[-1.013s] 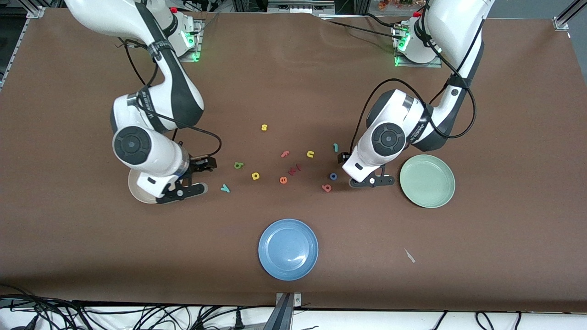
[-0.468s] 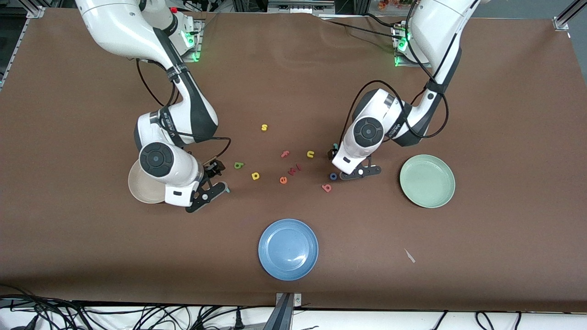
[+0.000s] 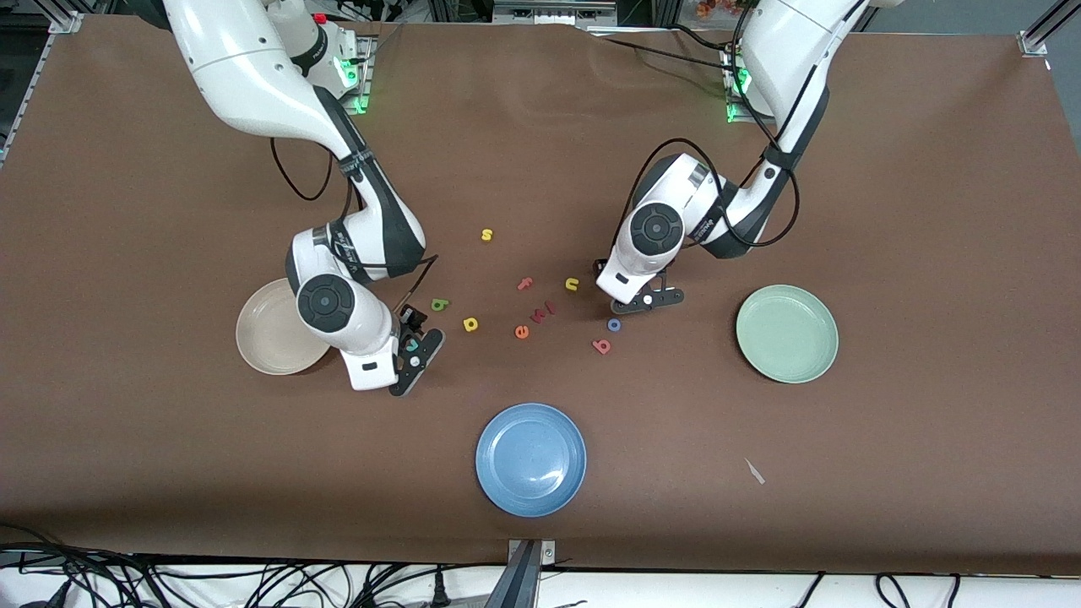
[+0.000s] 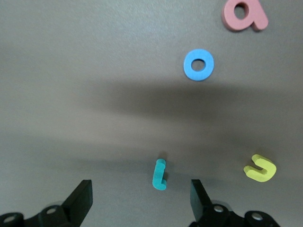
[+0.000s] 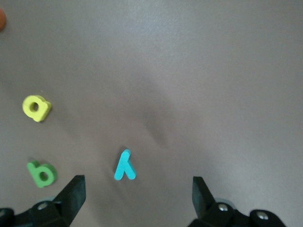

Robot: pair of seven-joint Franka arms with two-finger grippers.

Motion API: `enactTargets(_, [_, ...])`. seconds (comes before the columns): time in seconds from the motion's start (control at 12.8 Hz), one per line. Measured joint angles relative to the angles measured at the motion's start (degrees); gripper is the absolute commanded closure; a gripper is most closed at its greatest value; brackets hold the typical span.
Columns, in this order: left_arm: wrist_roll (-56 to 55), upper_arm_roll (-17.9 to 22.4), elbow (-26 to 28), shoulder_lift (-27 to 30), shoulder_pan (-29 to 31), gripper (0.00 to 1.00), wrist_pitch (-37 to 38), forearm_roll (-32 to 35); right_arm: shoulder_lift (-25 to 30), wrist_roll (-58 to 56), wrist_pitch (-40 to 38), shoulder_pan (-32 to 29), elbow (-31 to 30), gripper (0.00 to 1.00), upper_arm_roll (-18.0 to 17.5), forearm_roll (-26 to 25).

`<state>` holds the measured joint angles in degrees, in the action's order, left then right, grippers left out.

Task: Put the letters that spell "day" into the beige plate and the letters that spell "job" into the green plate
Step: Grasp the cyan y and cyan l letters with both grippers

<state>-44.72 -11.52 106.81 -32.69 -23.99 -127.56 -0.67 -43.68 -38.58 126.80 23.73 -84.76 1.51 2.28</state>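
Clock directions are read on the front view: 12 points to the robots' bases, 6 to the camera.

1. A brown table holds three plates. The beige plate (image 3: 256,338) is at 9 o'clock of the table's middle, the green plate (image 3: 787,333) at 3 o'clock, and a blue plate (image 3: 530,458) at 6 o'clock. All three plates have nothing in them.
2. The right gripper (image 5: 137,189) hangs low over the teal "y" (image 5: 125,165), just at 3 o'clock of the beige plate. Its jaws are wide apart, with the "y" lying flat on the table between them, touching neither.
3. The green "d" (image 3: 439,305) lies at 1 o'clock of that gripper. The yellow "a" (image 3: 470,324) is just at 4 o'clock of the "d".
4. The left gripper (image 4: 139,194) hangs low over the teal "j" (image 4: 159,175), between the table's middle and the green plate. Its jaws are apart, and the "j" lies on the table in the gap, untouched.
5. The blue "o" (image 3: 614,324) sits at 7 o'clock of that gripper. The red-pink "b" (image 3: 601,345) is at 7 o'clock of the "o".
6. Loose near the middle are a yellow "s" (image 3: 486,235), a pink "f" (image 3: 525,284), a yellow "u" (image 3: 572,285) and an orange "e" (image 3: 522,332).
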Motion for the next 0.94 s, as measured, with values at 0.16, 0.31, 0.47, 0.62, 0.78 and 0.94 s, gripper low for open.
enactTargets(0.16, [0.0,0.0,2.3,-0.1,0.0,0.45,-4.0,0.0,-1.4,-2.7,1.6,0.0,0.0,0.0,0.0,0.0])
enactTargets(0.31, [0.0,0.0,3.3,-0.1,0.0,0.5,-5.4,0.0,-2.4,-4.5,3.1,0.3,0.0,0.01,0.0,-0.1])
enactTargets(0.47, [0.0,0.0,3.6,-0.2,-0.1,0.52,-5.6,0.0,-3.2,-5.0,3.5,0.6,0.0,0.03,0.0,-0.1])
enactTargets(0.62, [0.0,0.0,3.7,-0.3,-0.1,0.55,-6.0,0.0,-3.5,-5.5,3.5,0.6,-0.1,0.05,0.0,-0.1])
enactTargets(0.78, [0.0,0.0,3.7,-0.6,-0.1,0.56,-6.7,0.0,-3.5,-6.6,3.4,0.7,-0.5,0.12,0.0,-0.2])
enactTargets(0.94, [0.0,-0.1,3.7,-1.1,-0.2,0.67,-7.4,0.0,-3.6,-8.5,3.4,0.7,-1.1,0.25,0.0,-0.2])
